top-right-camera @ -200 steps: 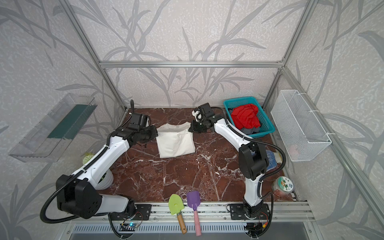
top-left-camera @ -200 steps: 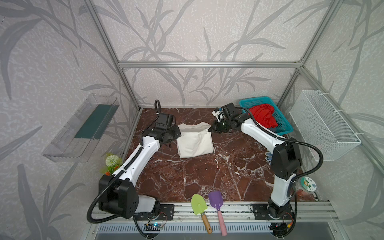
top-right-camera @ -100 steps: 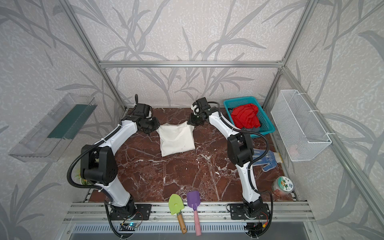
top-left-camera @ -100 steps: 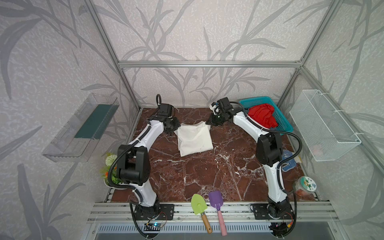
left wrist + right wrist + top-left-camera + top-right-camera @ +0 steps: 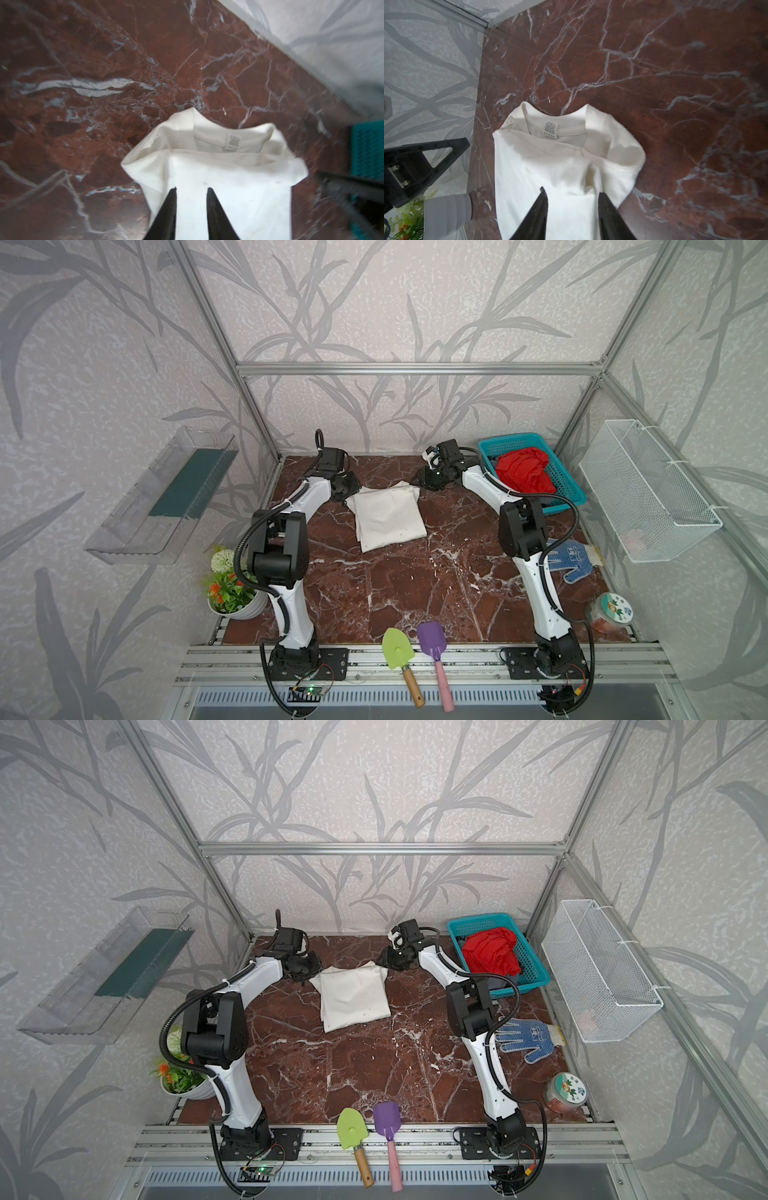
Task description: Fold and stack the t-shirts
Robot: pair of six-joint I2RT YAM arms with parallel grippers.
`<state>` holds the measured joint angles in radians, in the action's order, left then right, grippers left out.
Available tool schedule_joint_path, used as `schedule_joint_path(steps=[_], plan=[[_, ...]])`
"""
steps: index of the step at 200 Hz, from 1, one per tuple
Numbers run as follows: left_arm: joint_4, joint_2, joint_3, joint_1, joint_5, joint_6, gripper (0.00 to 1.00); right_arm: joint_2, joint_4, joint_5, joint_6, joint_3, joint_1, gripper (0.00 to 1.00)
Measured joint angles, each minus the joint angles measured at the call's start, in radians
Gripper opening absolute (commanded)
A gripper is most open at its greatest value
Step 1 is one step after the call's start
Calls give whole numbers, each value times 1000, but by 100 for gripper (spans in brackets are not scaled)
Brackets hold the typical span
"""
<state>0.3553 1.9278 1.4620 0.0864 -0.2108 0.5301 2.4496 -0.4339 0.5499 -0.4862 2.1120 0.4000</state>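
Cream-white cotton t-shirt, folded to a rough rectangle, lies flat toward 12 o'clock on the tabletop, its collar end and sewn label nearest the back wall. We see the left gripper at the shirt's 10 o'clock corner and the right gripper at its 2 o'clock corner. Each claw has its jaws partly parted above the cloth, with nothing pinched between them. We judge that they stand there to leave the fold lying square, one corner each, so the cloth does not drag sideways.

At 2 o'clock the crumpled bright red t-shirt waits in a teal plastic lattice basket, unfolded, so we take the stack as only begun.

The red-brown, white-veined marble tabletop is bare in the middle. A blue-and-white knitted glove lies at 3 o'clock, a round lidded jar at 4, a green trowel and a purple plastic scoop at 6, and a potted plant at 8. Leaf-patterned grey walls enclose us, with a white wire basket at 3 and a clear plastic tray at 9.
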Motion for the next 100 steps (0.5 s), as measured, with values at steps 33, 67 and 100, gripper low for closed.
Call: schedule_joint_path(steps=[33, 67, 100], plan=[[-91, -51, -108, 10, -2, -3, 43, -84, 94, -2, -20, -171, 15, 40], [-180, -50, -168, 28, -56, 31, 42, -77, 114, 10, -20, -131, 54, 36], [-248, 5, -157, 44, -109, 66, 41, -35, 116, 13, -19, -44, 80, 36]])
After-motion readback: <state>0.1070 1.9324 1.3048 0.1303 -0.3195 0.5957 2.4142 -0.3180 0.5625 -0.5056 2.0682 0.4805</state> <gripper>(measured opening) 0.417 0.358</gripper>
